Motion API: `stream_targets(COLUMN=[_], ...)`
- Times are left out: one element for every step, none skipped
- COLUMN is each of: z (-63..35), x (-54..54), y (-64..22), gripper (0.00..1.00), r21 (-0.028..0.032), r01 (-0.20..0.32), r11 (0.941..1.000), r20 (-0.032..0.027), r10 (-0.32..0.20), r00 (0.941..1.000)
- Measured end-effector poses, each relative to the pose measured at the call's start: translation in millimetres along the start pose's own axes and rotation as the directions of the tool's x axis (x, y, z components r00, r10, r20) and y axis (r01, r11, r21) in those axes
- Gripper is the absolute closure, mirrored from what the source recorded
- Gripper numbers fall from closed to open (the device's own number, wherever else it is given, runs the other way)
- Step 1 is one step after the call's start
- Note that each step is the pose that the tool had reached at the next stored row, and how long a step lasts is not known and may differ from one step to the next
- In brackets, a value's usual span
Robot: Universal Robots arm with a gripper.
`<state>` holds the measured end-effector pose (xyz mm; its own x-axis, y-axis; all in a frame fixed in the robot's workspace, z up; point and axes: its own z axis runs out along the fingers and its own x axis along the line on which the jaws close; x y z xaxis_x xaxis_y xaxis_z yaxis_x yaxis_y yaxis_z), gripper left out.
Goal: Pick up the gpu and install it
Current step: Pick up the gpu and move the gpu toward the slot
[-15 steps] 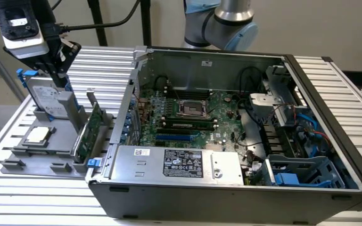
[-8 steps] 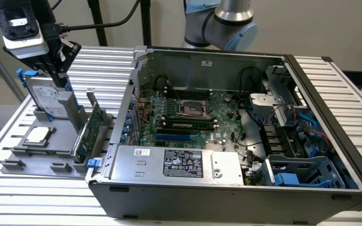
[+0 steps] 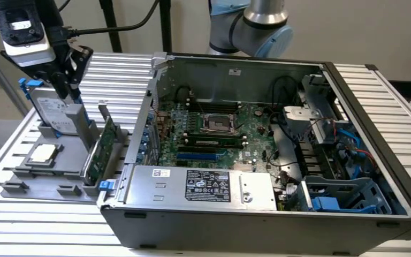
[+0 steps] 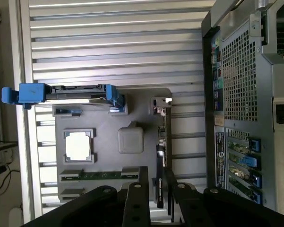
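The gpu [image 3: 100, 150] stands on its long edge in a slot of the grey parts holder [image 3: 20, 179], green board facing the exterior view's right, beside the open computer case [image 3: 263, 209]. My gripper [image 3: 68, 96] hangs above the holder, over its middle. In the wrist view, looking straight down, the gpu [image 4: 160, 142] shows as a thin edge with a silver bracket. My gripper [image 4: 155, 171] is open, its two black fingers [image 4: 136, 198] standing apart on either side of the line of the card's near end. Nothing is held.
On the same holder stand a silver hard drive in a blue frame [image 3: 54, 112] and a square silver CPU chip [image 3: 43, 153]. The case's motherboard [image 3: 213, 134] lies exposed, with blue slots [image 3: 198, 157] near the power supply [image 3: 205, 187]. The slatted table [image 3: 34, 230] surrounds everything.
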<state>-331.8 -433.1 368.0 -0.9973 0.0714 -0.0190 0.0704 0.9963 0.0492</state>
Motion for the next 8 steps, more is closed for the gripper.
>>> stream_targets(z=[0.0, 0.0, 0.0, -0.1, -0.1, 0.1, 0.3, 1.1], x=[0.0, 0.0, 0.0, 0.1, 0.1, 0.1, 0.0, 0.0], y=[0.0, 0.0, 0.0, -0.1, -0.4, -0.7, -1.4, -2.1], gripper=[0.7, 0.64, 0.64, 0.53, 0.53, 0.53, 0.46, 0.46], r21=[0.0001, 0.0, 0.0001, 0.0001, 0.0001, 0.0, 0.0, -0.0001], r01=[0.0, 0.0, 0.0, 0.0, 0.0, 0.0, 0.0, 0.0], r11=[1.0, 1.0, 1.0, 1.0, 1.0, 1.0, 1.0, 1.0], r20=[0.0, 0.0, -0.0001, -0.0001, -0.0001, 0.0, 0.0, 0.0001], r10=[0.0, 0.0, 0.0, 0.0, 0.0, 0.0, 0.0, 0.0], r00=[1.0, 1.0, 1.0, 1.0, 1.0, 1.0, 1.0, 1.0])
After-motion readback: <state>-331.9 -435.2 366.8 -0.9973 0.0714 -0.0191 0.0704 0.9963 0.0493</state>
